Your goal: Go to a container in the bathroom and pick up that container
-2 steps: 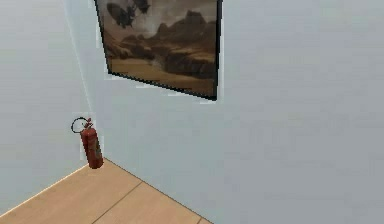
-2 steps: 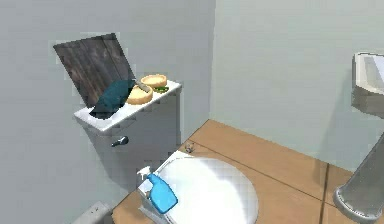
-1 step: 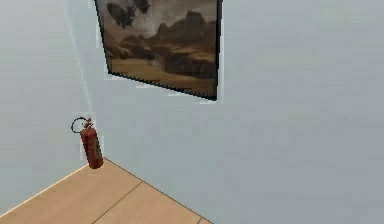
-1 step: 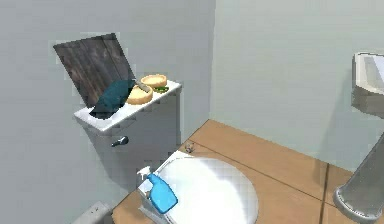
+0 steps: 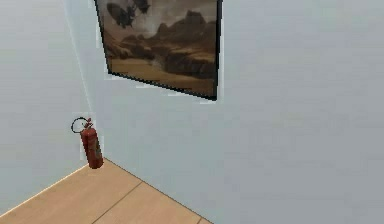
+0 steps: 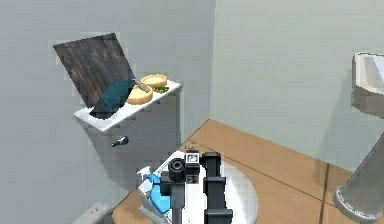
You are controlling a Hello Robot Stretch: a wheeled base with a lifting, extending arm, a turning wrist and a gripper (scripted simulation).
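Two small round containers with tan rims, one [image 6: 153, 81] farther back and one [image 6: 139, 94] nearer, stand on the white toilet tank's lid [image 6: 100, 122] in the arm side view. A dark teal object [image 6: 113, 97] lies beside them. My arm [image 6: 214, 195] rises from the bottom edge over the white toilet seat [image 6: 240, 180]. The gripper [image 6: 160, 186] reaches left from the arm's end, low in front of the tank. A small blue thing [image 6: 150, 188] sits at its far end above the seat, so I cannot tell whether it holds anything.
A dark framed board [image 6: 93, 62] leans behind the tank. A sink [image 6: 370, 80] juts in at the right, its grey pedestal [image 6: 358, 200] below it. In the forward view a red fire extinguisher [image 5: 92, 145] stands in the corner under a landscape painting [image 5: 160, 42]; the floor [image 5: 110, 205] is wood.
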